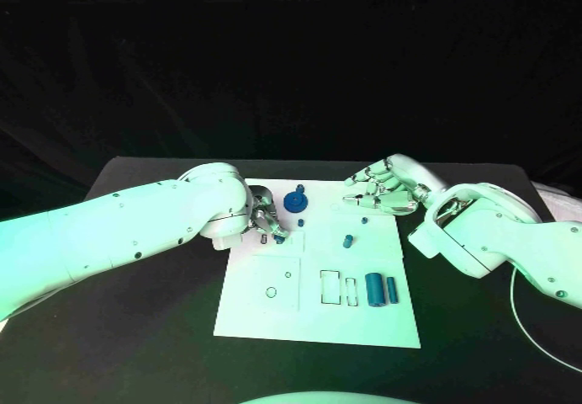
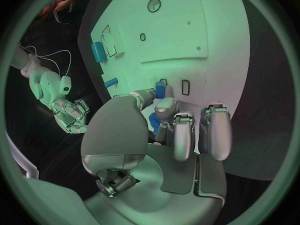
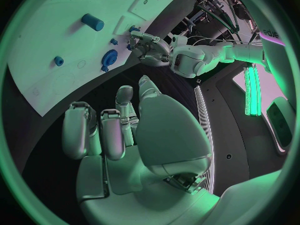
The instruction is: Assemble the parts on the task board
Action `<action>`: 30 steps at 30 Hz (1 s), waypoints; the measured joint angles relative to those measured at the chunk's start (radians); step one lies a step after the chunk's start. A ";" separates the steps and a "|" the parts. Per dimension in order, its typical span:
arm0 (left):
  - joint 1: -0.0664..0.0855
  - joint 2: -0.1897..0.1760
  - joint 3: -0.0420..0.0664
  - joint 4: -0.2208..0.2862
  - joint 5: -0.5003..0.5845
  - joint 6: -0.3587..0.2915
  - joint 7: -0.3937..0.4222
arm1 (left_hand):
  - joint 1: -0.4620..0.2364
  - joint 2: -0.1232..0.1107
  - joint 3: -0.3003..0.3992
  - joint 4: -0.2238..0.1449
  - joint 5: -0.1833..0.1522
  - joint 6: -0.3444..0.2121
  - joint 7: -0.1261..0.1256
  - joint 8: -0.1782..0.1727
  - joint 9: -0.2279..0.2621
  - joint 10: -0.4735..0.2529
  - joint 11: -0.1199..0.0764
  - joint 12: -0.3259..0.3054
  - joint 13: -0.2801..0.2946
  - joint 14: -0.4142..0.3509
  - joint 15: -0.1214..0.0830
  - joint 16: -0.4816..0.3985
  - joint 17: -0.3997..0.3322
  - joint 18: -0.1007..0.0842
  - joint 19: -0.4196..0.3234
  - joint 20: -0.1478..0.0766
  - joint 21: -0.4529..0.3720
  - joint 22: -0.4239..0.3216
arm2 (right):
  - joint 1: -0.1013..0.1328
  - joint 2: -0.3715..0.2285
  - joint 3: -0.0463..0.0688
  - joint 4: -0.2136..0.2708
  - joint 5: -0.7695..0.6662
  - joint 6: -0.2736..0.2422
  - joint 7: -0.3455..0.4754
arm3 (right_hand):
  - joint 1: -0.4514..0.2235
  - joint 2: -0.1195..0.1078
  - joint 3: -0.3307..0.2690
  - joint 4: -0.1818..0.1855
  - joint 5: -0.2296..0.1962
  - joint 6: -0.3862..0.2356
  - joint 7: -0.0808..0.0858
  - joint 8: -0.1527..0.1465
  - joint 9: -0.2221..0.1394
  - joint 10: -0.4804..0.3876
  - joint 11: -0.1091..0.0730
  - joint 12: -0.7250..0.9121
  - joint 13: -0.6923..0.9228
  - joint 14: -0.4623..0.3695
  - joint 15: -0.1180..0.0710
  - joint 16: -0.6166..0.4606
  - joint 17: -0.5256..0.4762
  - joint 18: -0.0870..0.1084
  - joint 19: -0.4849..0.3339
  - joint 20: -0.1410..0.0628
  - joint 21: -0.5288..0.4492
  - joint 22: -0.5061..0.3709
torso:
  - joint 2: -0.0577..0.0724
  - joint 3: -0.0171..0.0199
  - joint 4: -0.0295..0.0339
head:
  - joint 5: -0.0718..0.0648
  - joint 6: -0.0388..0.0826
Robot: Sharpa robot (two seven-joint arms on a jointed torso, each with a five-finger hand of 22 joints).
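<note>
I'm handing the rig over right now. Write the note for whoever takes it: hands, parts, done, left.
Left hand: pinches a small blue part over the task board, by its left edge.
Right hand: fingers curled, holding nothing, at the board's far right corner.
Parts: blue gear at the far edge, small peg mid-board, two blue cylinders lying near the right edge.
Done: cannot tell.
Left: place the pinched part; the cylinders still lie loose.

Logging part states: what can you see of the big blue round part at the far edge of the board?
The round blue part sits on the white board near its far edge, between the two hands and touched by neither. It looks like matte plastic: a disc with a raised centre and a small knob at its far side. The right wrist view shows a notched rim.
</note>
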 measured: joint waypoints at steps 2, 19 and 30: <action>-0.001 -0.002 0.000 0.000 -0.001 0.004 0.001 | 0.000 0.000 0.000 0.000 -0.001 0.000 0.000 0.012 0.000 0.000 0.000 0.000 0.000 0.000 0.000 0.000 0.000 0.000 0.000 0.000 0.000 0.000 | 0.000 0.000 0.000 0.000 0.000 0.001 0.000 | 0.000 0.000 0.000 0.000 0.000 0.000 0.000 0.000 0.000 0.000 0.000 0.000 0.000 0.000 0.000 0.000 0.000 0.000 0.000 0.000 0.000 0.000 | 0.000 0.0002 0.0003 | 0.000 0.000; -0.002 -0.013 0.000 0.002 -0.011 0.034 0.010 | -0.018 0.006 0.003 0.002 0.005 0.000 0.000 0.035 0.023 0.004 -0.004 0.000 0.005 0.000 0.000 0.000 0.000 0.000 0.000 0.000 0.006 0.000 | -0.002 0.000 0.000 -0.001 0.003 0.003 0.006 | -0.005 0.005 -0.003 0.003 0.000 0.000 0.000 0.000 0.000 0.000 0.000 0.000 0.001 0.000 0.000 0.000 0.000 0.000 0.000 0.000 0.000 0.000 | 0.000 0.0007 0.0002 | 0.003 -0.004; -0.001 -0.002 -0.001 -0.009 -0.016 0.046 0.011 | -0.051 0.010 0.008 -0.003 0.005 0.000 0.000 0.051 0.062 0.011 -0.011 0.011 0.010 0.000 0.000 0.000 0.001 0.000 0.000 0.000 0.012 0.000 | -0.002 0.000 0.000 0.000 0.006 0.003 0.013 | -0.005 0.005 -0.005 0.000 0.006 0.000 0.000 0.000 0.000 0.000 0.000 0.000 0.001 0.000 0.000 -0.004 0.000 0.000 0.000 0.000 0.000 0.000 | 0.000 0.0011 -0.0003 | 0.003 -0.005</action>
